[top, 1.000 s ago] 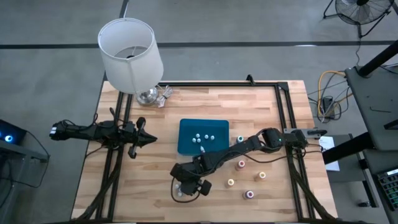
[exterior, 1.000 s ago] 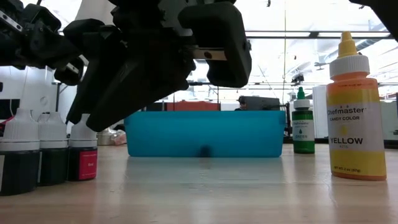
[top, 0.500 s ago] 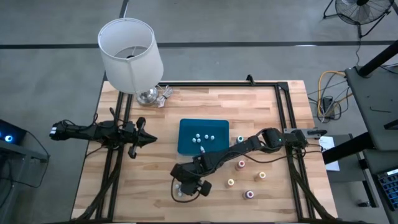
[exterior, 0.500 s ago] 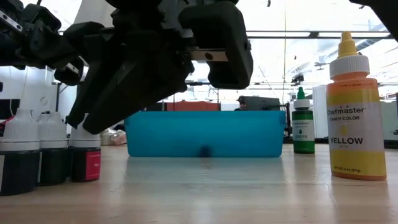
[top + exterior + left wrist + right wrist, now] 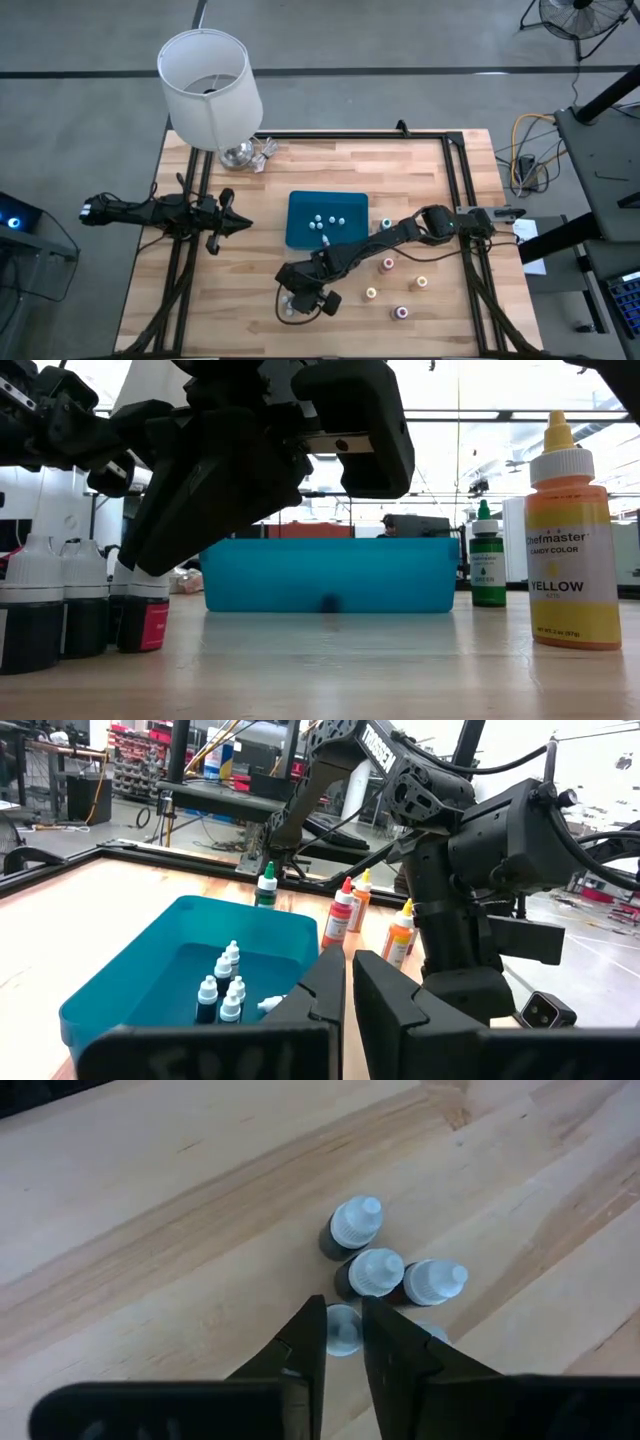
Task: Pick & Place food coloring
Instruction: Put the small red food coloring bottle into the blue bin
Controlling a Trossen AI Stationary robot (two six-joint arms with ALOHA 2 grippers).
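Note:
The food coloring comes in two sizes. Several small dark bottles with white caps (image 5: 375, 1272) stand in a cluster near the table's front, and more lie in the blue tray (image 5: 300, 222). Taller bottles with coloured tops, among them a yellow one (image 5: 572, 540), stand to the right. My right gripper (image 5: 343, 1307) reaches down over the cluster and is shut on one small bottle (image 5: 147, 625) with a red label. My left gripper (image 5: 240, 225) is shut, empty and level at the table's left, pointing at the tray. My right gripper pinches the small bottle's white cap (image 5: 343, 1332) between its two fingers. The fingers slant down from above, coming from the table's right side. The bottle stands upright with its base (image 5: 145, 647) on the table, close against the other small bottles.
A white-shaded lamp (image 5: 208, 85) stands at the back left. The green bottle (image 5: 386, 225) stands right of the tray, and the red (image 5: 388, 265), orange (image 5: 421, 282), yellow (image 5: 371, 294) and pink (image 5: 401, 313) bottles stand at the front right. Black frame rails run along the table's sides.
The red-labelled small bottle has slid a little toward the table's right, still standing on the table, and another small bottle now shows behind it. The right gripper's finger beside it has shifted the same way. The left arm has kept still.

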